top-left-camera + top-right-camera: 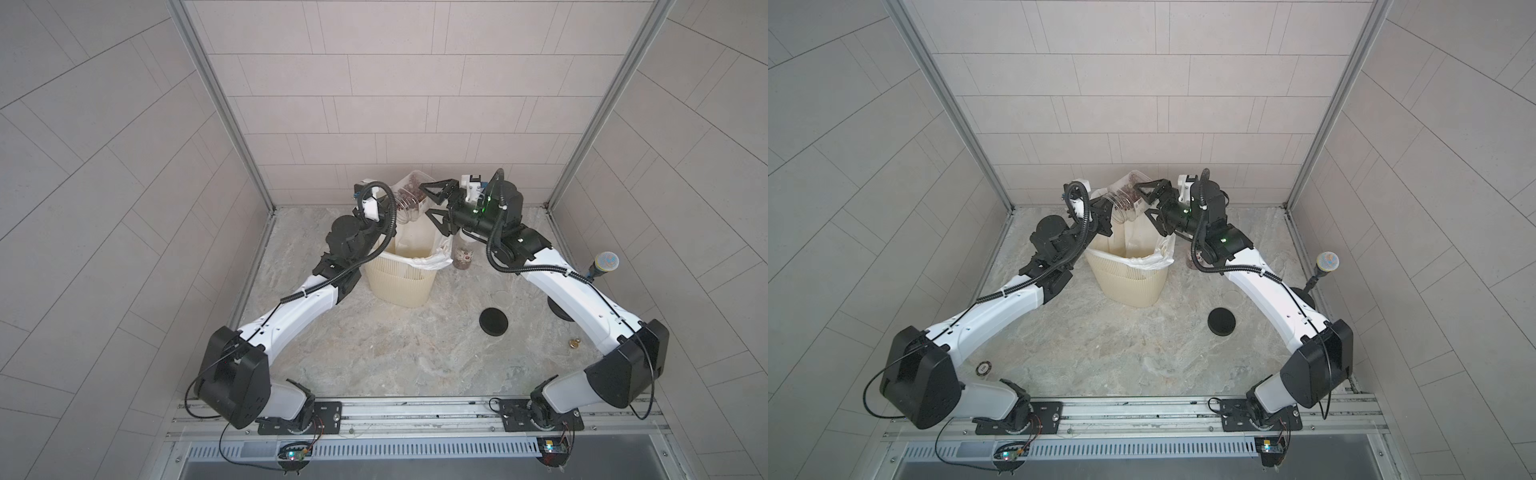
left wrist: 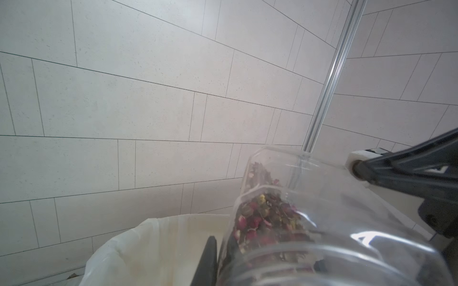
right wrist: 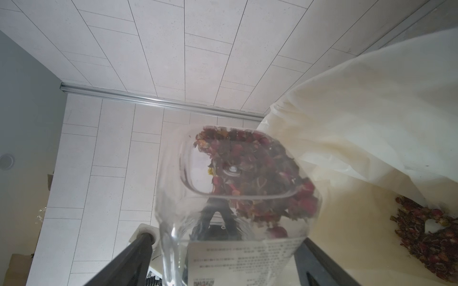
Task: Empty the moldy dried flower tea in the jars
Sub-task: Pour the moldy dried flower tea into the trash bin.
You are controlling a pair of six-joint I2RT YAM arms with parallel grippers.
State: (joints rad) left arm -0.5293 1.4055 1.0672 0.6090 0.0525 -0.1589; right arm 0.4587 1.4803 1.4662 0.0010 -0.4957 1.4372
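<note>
The moldy dried flower tea (image 3: pixel 260 178), a mottled mass of dark red, brown and yellowish buds and petals, lies inside a wide clear see-through jar (image 1: pixel 409 195) with no lid on it. The jar carries a white printed label on its wall. It is in the air over the far side of a cream ribbed plastic bin (image 1: pixel 401 282), tipped so that its threaded mouth points down towards the bin opening and its base is raised. Inside it the tea rests along the lower wall and against the base. A second heap of the same tea (image 3: pixel 433 235) already lies on the bottom of the bin, inside its thin white liner bag (image 1: pixel 432 262).

The left gripper (image 1: pixel 1111 210) is clamped on the jar near its threaded neck, with one black finger (image 2: pixel 208 260) against the glass. The right gripper (image 1: pixel 427 201) comes in from the other side with its jaws spread wide, one on each side of the jar's base end. I cannot tell whether they touch the wall.

A tall slim clear jar (image 1: pixel 462 253), upright and also holding tea, stands just beside the bin on the right, partly under the right arm. A round flat black lid (image 1: pixel 493 321) lies on the pale marbled tabletop (image 1: pixel 374 345), well apart from the bin and nearer the robot's bases.
</note>
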